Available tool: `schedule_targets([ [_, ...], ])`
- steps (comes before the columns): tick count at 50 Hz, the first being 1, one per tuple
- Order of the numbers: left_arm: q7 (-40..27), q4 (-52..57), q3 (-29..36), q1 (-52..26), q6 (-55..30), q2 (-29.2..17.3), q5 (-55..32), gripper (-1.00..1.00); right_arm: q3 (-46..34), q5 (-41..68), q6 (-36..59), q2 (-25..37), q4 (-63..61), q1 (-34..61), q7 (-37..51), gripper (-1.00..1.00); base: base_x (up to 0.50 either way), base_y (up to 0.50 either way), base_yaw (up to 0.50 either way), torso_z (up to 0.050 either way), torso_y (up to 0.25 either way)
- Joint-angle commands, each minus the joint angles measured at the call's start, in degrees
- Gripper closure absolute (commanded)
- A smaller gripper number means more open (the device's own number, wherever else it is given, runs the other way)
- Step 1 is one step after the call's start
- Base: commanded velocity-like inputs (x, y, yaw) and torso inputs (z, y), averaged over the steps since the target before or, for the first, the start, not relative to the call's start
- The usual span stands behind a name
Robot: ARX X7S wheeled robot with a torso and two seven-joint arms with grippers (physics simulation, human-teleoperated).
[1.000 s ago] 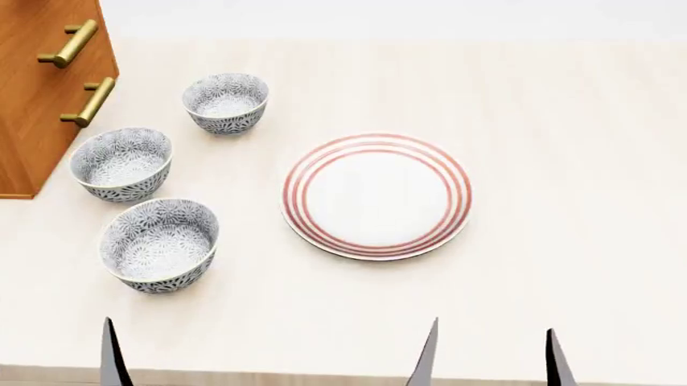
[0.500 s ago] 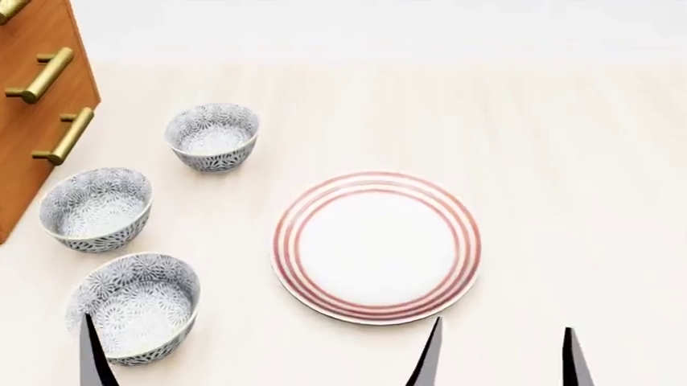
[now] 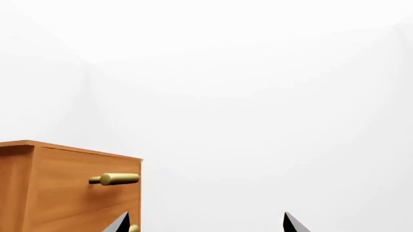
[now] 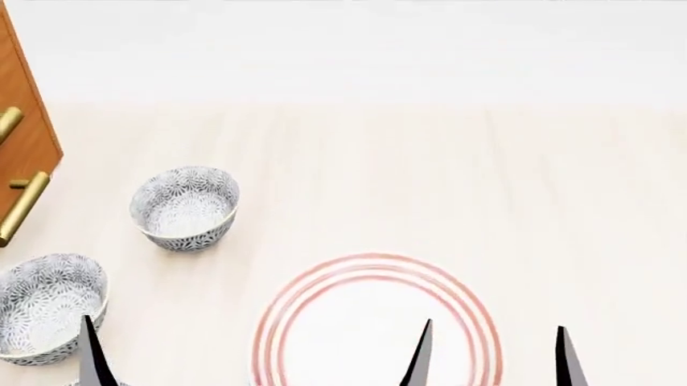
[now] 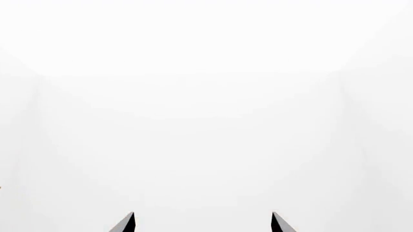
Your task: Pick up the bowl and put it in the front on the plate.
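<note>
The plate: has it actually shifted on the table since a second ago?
No. The plate keeps its spacing from the far bowl; both slid down the frame together, so the head camera moved.

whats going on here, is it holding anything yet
Nothing is held yet. Both grippers, the left gripper and the right gripper, are open and empty, with only their fingertips showing at the near edge of the table. Three patterned bowls sit untouched at the left, near a wooden cabinet. The red-ringed plate lies bare, partly cut off in the head view. The pick has not started.
</note>
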Motion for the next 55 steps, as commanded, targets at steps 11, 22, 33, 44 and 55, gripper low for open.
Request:
schedule_targets([
  [11,-0.93,0.59,0.47,0.08,-0.27,-0.49,0.33,-1.0,-0.34,-0.65,-0.15,0.51,-0.29,0.18,0.79,-1.0,0.5,0.0,0.0,0.0,0.001],
  [22,-1.64,1.99,0.8,0.25,-0.68,-0.99,0.8,-1.0,-0.57,-1.37,0.24,0.84,-0.93,0.49,1.64,-1.0,0.5,0.0,0.0,0.0,0.0],
  [33,-2.41,2.6,1.33,0.46,-0.32,-1.37,1.5,-1.0,-1.55,-2.04,-1.05,1.62,-1.67,0.37,1.58,-1.0,0.27,0.02,0.0,0.0,0.0],
  [44,-2.74,2.6,1.97,0.39,-0.66,-1.8,1.24,-1.0,-2.09,-2.36,-1.3,2.07,-1.69,0.44,1.96,-1.0,0.0,0.45,0.0,0.0,0.0],
  [55,-3.11,2.48,2.52,0.35,-0.93,-2.2,0.99,-1.0,-2.53,-2.08,-1.46,2.46,-1.29,0.5,2.42,-1.0,0.0,0.5,0.0,0.0,0.0],
])
